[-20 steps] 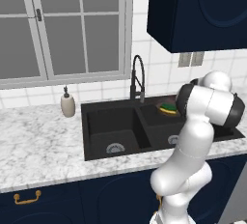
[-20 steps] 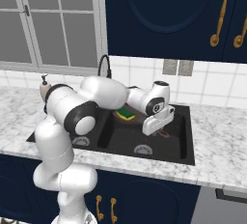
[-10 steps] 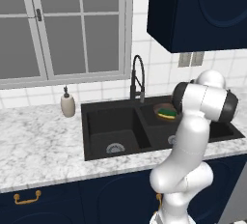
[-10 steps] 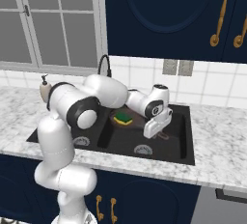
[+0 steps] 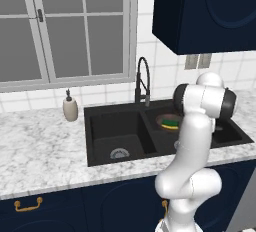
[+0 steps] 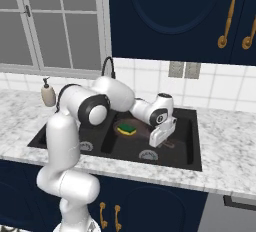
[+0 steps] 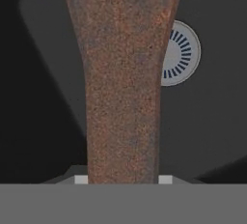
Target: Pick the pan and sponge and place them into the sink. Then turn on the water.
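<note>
A: Pan position?

B: Pan (image 6: 131,127) sits low inside the right basin of the sink (image 6: 192,162), with the sponge (image 6: 127,128) lying in its bowl, green face up. From the left base view the sponge (image 5: 170,123) shows just left of the arm's forearm, pan rim (image 5: 166,118) curving around it.

A: And the gripper?

B: Gripper (image 6: 159,141) is down in the same basin, right of the pan bowl. Hand view shows the rusty brown handle (image 7: 123,88) running straight up from between the finger tips, broadening toward the top of the frame. Fingers are pinched on it, one pale pad at each side of the handle.

A: What lies under it?

B: Dark basin floor, and the round silver drain (image 7: 181,54) half hidden behind the handle's right edge. In the right base view that drain (image 6: 148,154) is just in front of the hand.

A: Faucet?

B: Black coil faucet (image 5: 142,81) stands at the back, between the basins. Soap dispenser (image 5: 70,108) on the counter (image 5: 40,151) well to the left.
</note>
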### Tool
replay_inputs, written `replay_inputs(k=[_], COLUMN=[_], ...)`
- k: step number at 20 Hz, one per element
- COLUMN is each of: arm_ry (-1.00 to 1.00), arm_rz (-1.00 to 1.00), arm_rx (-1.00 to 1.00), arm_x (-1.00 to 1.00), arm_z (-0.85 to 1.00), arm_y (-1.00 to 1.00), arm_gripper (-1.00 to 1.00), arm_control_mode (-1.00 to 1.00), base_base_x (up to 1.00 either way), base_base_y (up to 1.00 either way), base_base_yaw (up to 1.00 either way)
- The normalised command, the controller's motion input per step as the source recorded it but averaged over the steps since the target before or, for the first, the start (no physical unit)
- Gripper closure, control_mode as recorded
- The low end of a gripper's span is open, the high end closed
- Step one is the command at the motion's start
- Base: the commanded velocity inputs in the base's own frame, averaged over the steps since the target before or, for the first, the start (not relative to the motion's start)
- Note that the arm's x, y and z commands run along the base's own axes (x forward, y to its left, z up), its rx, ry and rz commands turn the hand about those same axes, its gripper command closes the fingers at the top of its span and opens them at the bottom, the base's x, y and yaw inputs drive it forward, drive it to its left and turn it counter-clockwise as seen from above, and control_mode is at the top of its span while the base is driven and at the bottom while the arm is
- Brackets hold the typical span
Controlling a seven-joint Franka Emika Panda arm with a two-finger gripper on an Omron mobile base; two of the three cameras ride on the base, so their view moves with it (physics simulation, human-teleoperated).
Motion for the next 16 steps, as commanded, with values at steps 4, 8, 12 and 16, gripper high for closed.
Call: replay_inputs(k=[4, 8, 12, 16], arm_ry=[0.01, 0.00, 0.00, 0.00], arm_rz=[0.01, 0.01, 0.01, 0.01], arm_rx=[0.00, 0.01, 0.02, 0.00], arm_x=[0.03, 0.00, 0.00, 0.00], arm_z=[-0.27, -0.28, -0.28, -0.36], arm_y=[0.00, 0.00, 0.00, 0.00], arm_gripper=[1.00, 1.00, 1.00, 1.00], arm_control_mode=[-1.00, -1.00, -1.00, -1.00], base_base_x=[0.00, 0.00, 0.00, 0.00], base_base_y=[0.00, 0.00, 0.00, 0.00], base_base_yaw=[0.00, 0.00, 0.00, 0.00])
